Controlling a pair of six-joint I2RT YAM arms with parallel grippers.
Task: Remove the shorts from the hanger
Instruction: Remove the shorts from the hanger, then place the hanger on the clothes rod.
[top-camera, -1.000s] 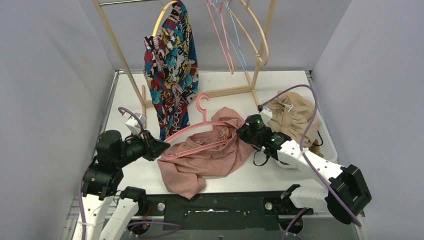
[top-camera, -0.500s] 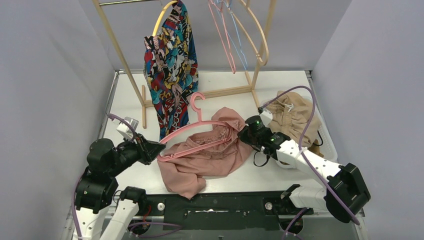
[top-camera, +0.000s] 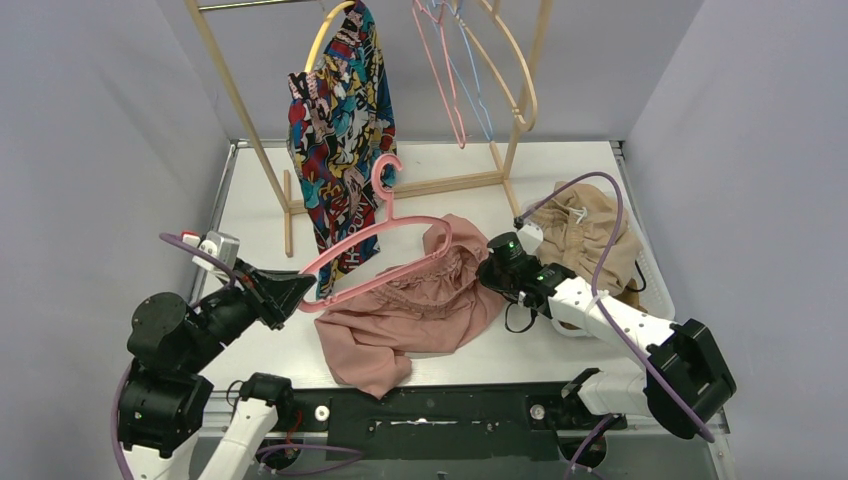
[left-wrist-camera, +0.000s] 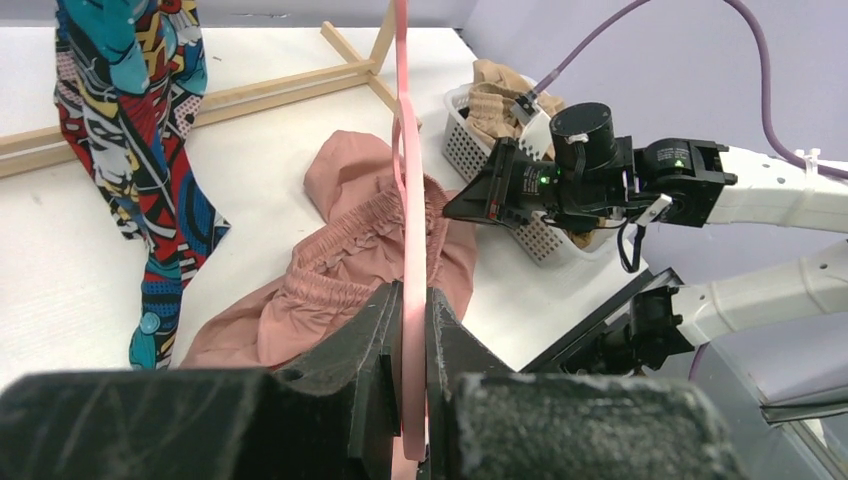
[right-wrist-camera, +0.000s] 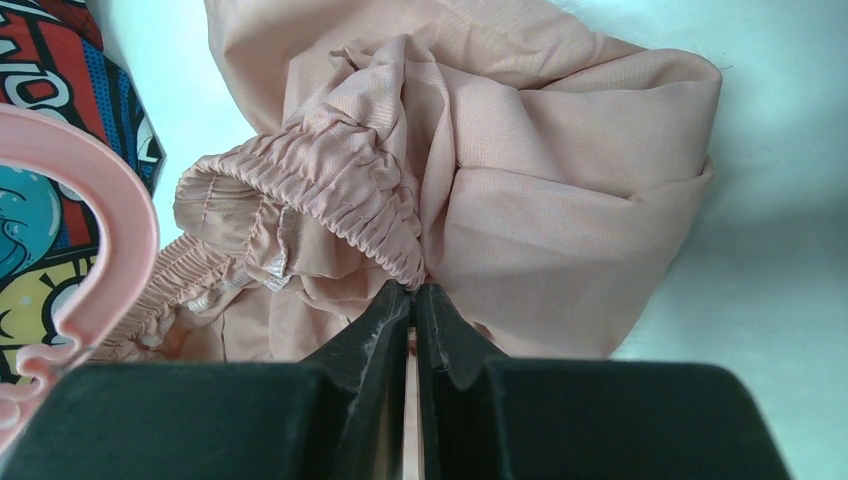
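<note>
At the middle of the table (top-camera: 560, 165), the dusty pink shorts (top-camera: 400, 320) lay crumpled, their gathered waist clear of the far end of the pink hanger (left-wrist-camera: 403, 100). My left gripper (left-wrist-camera: 413, 300) was clamped on the hanger's near end, holding it tilted up off the table. My right gripper (right-wrist-camera: 413, 292) had its jaws together on the waistband's edge. That pinch looked shallow to me, so the elastic could slip free, but the shorts would no longer ride off with the hanger. The hanger's hooked top also stood close to the comic-print shorts (top-camera: 340, 120) hanging on the rack (top-camera: 233, 95), and could snag them.
</note>
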